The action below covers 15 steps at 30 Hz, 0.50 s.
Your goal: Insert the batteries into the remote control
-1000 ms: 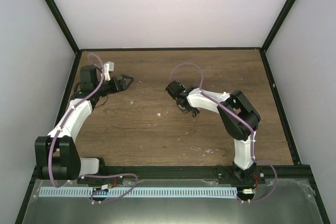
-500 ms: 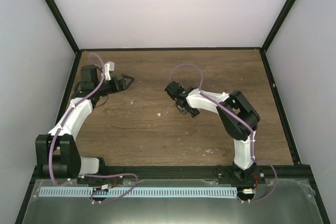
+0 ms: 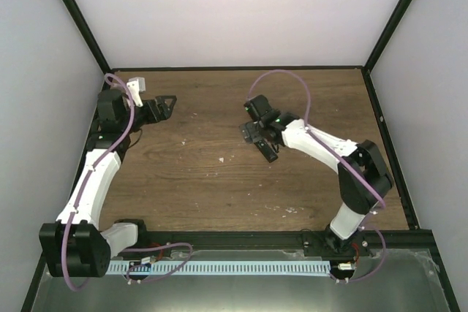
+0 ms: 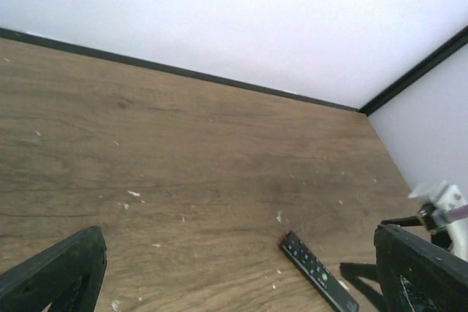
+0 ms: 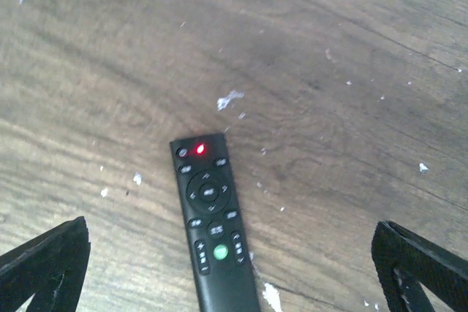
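Wood-grain table (image 3: 205, 180) carries the whole job, with both arms reaching out over it. Your left arm (image 3: 95, 173) stretches to the far left corner, well apart from the work. Its left hand (image 4: 238, 253) stands wide with nothing between the fingers, and from its camera the remote control (image 4: 318, 277) shows only low at the right. Your right arm (image 3: 322, 147) bends in over the middle of the table. The right hand (image 5: 230, 231) hangs above the remote control, fingers spread wide to either side and touching nothing. It lies flat, button side up, with its red mark (image 5: 199, 149) at the far end, so the battery bay is underneath and you cannot see whether it is filled. The batteries show in no view, so assume nothing about them. The step in hand is most likely lifting the right hand away after letting go of the bar. Keep rising, and draw the open right hand back from the remote control. A slim, flat thing on a hard top probably skids if pinched off-centre. Keep the fingertips high enough to clear both edges, and mind the pale flecks (image 5: 230, 99) just beside it.
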{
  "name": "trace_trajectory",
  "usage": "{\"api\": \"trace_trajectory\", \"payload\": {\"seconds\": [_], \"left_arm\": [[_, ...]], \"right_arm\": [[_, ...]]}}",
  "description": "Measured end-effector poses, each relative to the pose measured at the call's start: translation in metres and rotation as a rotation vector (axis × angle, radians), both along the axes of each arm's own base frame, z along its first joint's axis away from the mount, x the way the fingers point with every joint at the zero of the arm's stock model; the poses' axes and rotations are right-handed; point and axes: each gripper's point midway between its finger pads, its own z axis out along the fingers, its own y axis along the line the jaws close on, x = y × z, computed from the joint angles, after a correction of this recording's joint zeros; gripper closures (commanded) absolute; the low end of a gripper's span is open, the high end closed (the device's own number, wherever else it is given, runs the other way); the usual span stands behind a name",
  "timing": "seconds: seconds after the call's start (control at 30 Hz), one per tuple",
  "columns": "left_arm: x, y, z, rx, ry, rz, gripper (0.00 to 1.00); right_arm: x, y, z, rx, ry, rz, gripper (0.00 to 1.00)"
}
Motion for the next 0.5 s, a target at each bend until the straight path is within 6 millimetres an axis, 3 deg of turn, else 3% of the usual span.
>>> {"api": "trace_trajectory", "payload": {"seconds": [0.1, 0.27, 0.37, 0.5], "left_arm": [[0.003, 0.007, 0.008, 0.026, -0.013, 0.04, 0.0], [0.004, 0.017, 0.007, 0.064, -0.003, 0.093, 0.0], [0.003, 0.021, 0.006, 0.073, 0.005, 0.114, 0.0], [-0.001, 0.024, 0.006, 0.079, -0.001, 0.135, 0.0]], "right_arm": [[0.015, -0.015, 0.011, 0.093, -0.009, -0.048, 0.0], [0.035, -0.065, 0.007, 0.166, 0.01, -0.166, 0.0], [0.038, -0.089, -0.002, 0.176, 0.029, -0.214, 0.0], [0.036, -0.1, -0.006, 0.198, 0.046, -0.23, 0.0]]}}
